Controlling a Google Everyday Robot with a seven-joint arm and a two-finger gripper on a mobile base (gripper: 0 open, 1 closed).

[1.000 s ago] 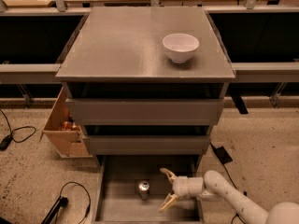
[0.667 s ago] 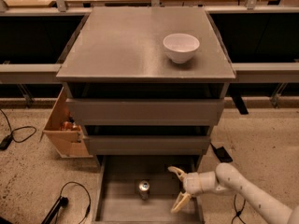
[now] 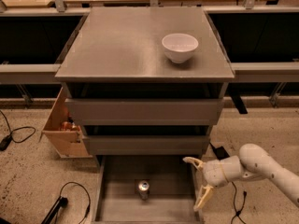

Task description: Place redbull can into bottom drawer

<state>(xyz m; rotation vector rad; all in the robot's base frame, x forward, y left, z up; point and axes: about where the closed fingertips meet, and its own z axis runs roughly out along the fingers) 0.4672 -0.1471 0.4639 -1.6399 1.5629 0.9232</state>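
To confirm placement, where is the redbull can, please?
Low in view, the redbull can stands mid-floor in the bottom drawer, apart from the gripper at its right edge.

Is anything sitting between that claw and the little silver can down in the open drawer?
Nothing visible does. The redbull can stands upright on the floor of the bottom drawer, already where it belongs. The claw is open by the drawer's right edge, with only bare grey floor between them.
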